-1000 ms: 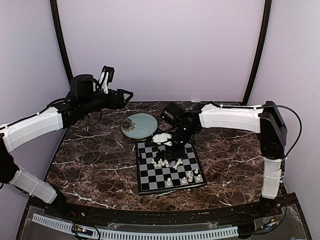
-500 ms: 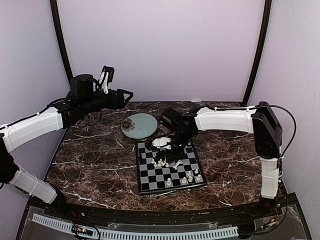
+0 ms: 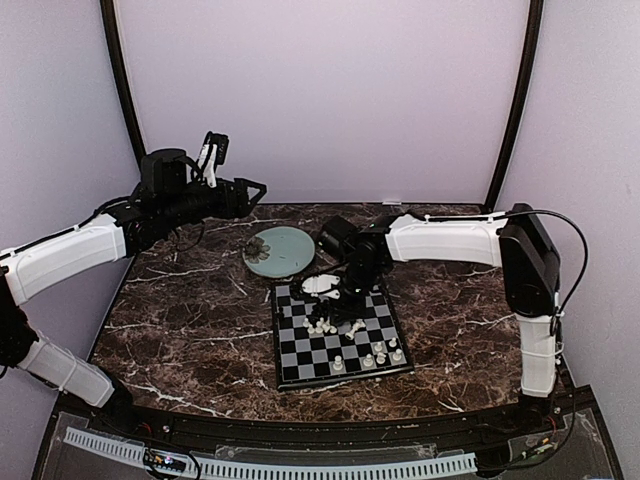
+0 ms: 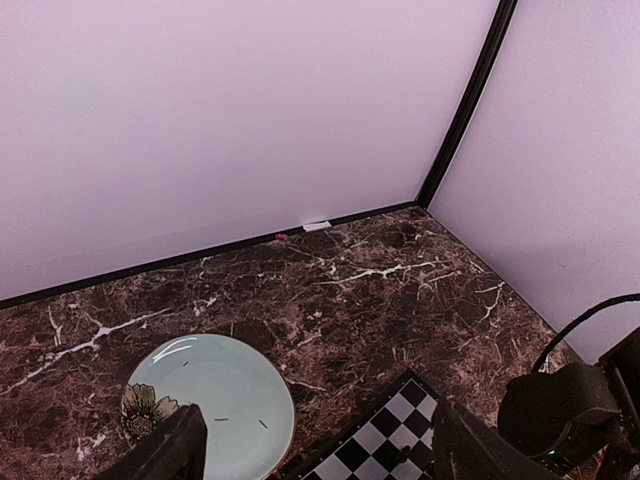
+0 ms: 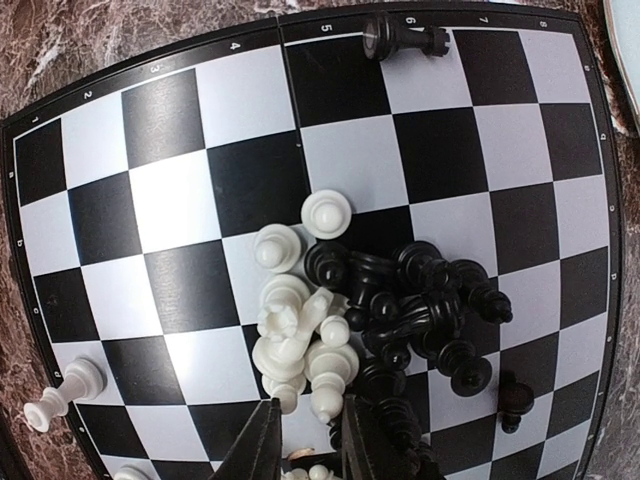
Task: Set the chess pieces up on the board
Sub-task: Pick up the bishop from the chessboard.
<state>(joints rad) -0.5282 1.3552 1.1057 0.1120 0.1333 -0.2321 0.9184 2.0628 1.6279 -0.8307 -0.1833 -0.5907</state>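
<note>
- Marble table (image 3: 190,320) carries the board (image 3: 300,352) near its middle, with the pale green plate (image 3: 285,250) just beyond the board's far left corner
- Left gripper (image 4: 318,425) is raised over the table's far left, fingers spread wide
- Right gripper (image 5: 310,415) hovers over the board, fingers a little apart
- Chess pieces (image 5: 370,300) lie heaped mid-board, white beside black; a few white ones stand by its near right corner

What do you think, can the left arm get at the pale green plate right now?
Probably yes: the left hand hangs open above the plate, nothing between them, and the right hand is off over the board.
</note>
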